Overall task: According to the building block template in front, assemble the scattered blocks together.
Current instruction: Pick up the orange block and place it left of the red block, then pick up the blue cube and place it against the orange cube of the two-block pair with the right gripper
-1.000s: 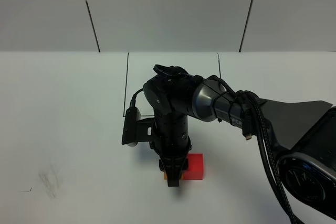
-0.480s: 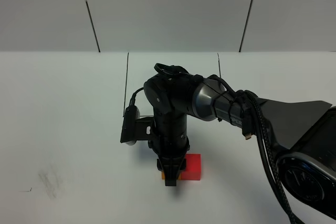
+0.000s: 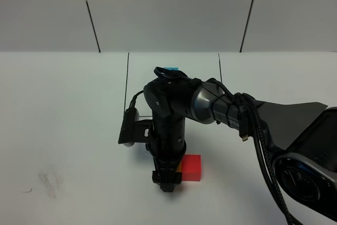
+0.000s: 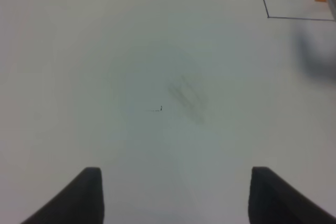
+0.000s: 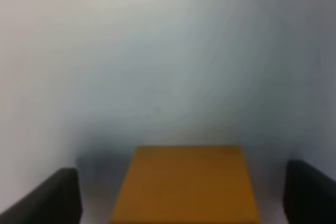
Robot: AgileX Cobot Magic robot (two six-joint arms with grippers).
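Jaws wide on the right gripper [image 3: 168,184], which points straight down at the table [image 3: 63,130] near the front of the high view, having reached across from the right. The orange cube [image 5: 186,184] sits squarely between the two dark fingers [image 5: 50,198], and the wrist view shows bare table on either side of it, so neither finger is touching it. Nothing is gripped there. From up high only a sliver of that orange cube shows beside the gripper, and the red cube [image 3: 192,166] sits right against it on the right, the two looking flush side by side.

Further back, the building block template [image 3: 170,68] is mostly hidden behind the right arm [image 3: 221,106]. Just a light blue edge peeks over the top of it, with the thin black outline [image 3: 128,85] running down the table on either side of the arm. The template lies well apart from the red and orange pair at the front.

Over to the left gripper [image 4: 178,198]: fingers spread, nothing between them, hanging above plain white table. A faint grey smudge [image 4: 186,95] marks the surface ahead of it. At the far corner of that wrist view a corner of the black outline shows, with an orange block inside it cut off by the picture's edge.
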